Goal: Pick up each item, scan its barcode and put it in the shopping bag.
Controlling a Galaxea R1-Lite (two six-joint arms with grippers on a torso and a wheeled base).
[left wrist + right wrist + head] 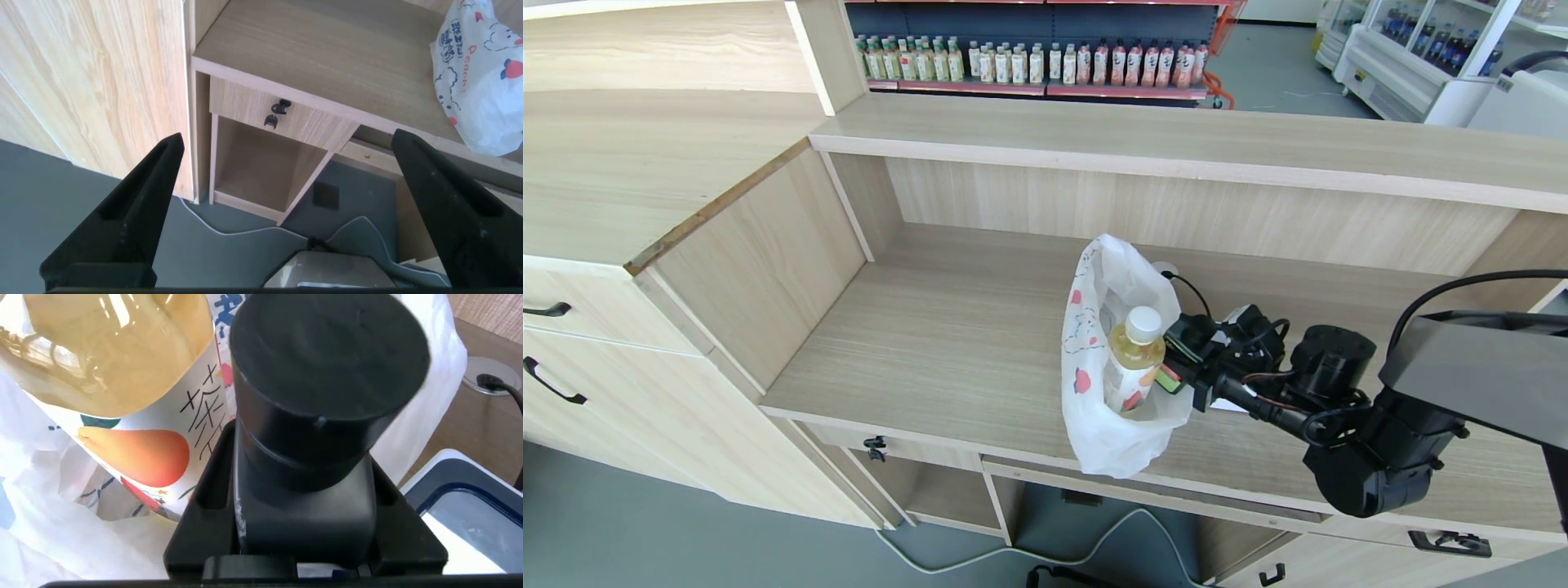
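As things stand: the bottle (1134,359) is down in the mouth of the shopping bag (1094,433) with its white cap poking above the rim, so I'd call the bagging of this item nearly done.
Left to do: by my read, let go and draw the arm back out. Whether the barcode was scanned, or whether more items are waiting, can't be told from here.
Left end effector (288,140): nearest to us, it hangs by the desk front, above the level of the top. It's spread wide with nothing in it, facing the keyed drawer (278,110) and the open cubby under it.
Right arm: it comes in from the right, low across the desk (947,343), forearm roughly level and wrist turned toward the bag.
Right end effector (1176,371): it's right at the bag's opening, up against the bottle's labelled side. Gripping or only resting there? I cannot tell, as the housing hides the contact.
Bag: white with red prints, it stands near the desk's front edge with its mouth open upward and its lower end sagging just over that edge.
Bottle: pale yellow drink, tilted a little.
Far off: a store shelf of bottled drinks (1029,64) and a drinks cooler (1413,49).
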